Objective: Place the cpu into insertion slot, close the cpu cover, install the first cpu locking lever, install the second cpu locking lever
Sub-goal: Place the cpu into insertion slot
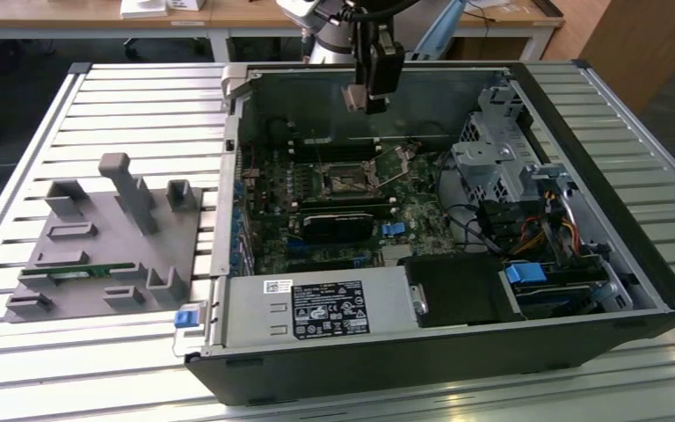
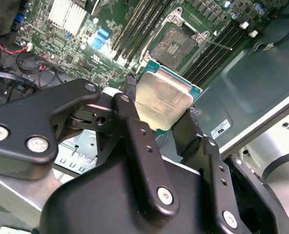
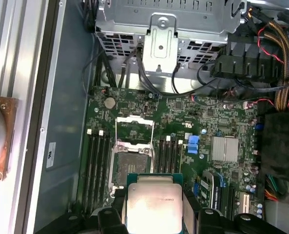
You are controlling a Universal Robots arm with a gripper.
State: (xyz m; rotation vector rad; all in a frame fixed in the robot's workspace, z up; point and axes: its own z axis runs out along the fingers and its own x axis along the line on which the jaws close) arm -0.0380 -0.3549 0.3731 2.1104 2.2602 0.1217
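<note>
One slatted metal table point(image 1: 138, 97) carries everything. On it lies one black computer case point(image 1: 431, 360), open side up, and toward the exterior view's left of the case sits one grey fixture block point(image 1: 115, 237) with several upright posts. Inside the case I see one green motherboard point(image 3: 217, 117) and, at the near end in the exterior view, one silver power supply point(image 1: 314, 308).

My gripper point(image 1: 369, 97) hangs above the open case, over the far part of the board. Its two black fingers point(image 2: 134, 131) are clenched on the cpu point(image 2: 161, 100) – one chip, pinched by opposite edges, its dull metal top facing both wrist cameras. The cpu is up in the air, clear of the board and not yet in its seat.

Below it is the one insertion slot point(image 3: 132, 163), its dark centre uncovered, with long black memory slots on both sides; I cannot count those surely. The single cpu cover point(image 3: 134, 118) is swung open, lying past the slot on the side toward the drive cage. One thin metal locking lever point(image 2: 217, 45) juts out beside the slot – unlatched, slanting over the memory slots.
</note>
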